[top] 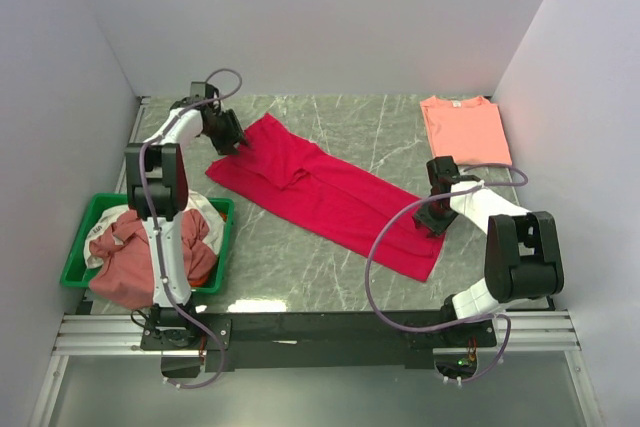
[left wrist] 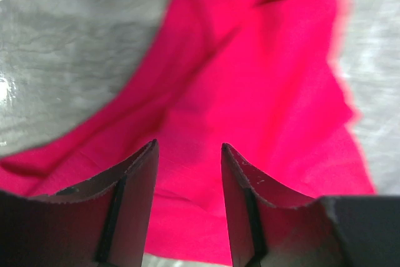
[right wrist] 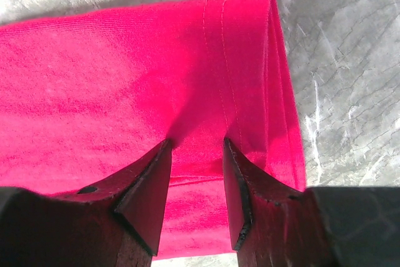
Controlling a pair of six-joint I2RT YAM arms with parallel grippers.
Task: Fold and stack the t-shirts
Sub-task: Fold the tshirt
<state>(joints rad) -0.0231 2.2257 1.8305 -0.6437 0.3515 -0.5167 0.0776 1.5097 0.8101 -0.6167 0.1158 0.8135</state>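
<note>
The red tee [top: 325,197] lies folded lengthwise on the desk [top: 350,127]. Left fingers [left wrist: 189,148] and right fingers [right wrist: 197,143] stand half open, holding nothing; next, I reckon, a crosswise fold.

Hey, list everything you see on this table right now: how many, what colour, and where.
red t-shirt: one, bright red, folded lengthwise, lying diagonally across the middle
pink t-shirt: one, salmon pink, folded, far right corner
clothes heap: one, dusty rose and white, in the tray; number of pieces unclear
tray: one, green, near left
table: one, grey marbled
left arm: one, white and black
right arm: one, white and black
left gripper: one, dark, open, over the red t-shirt's far left end
right gripper: one, dark, open, at its near right end
</note>
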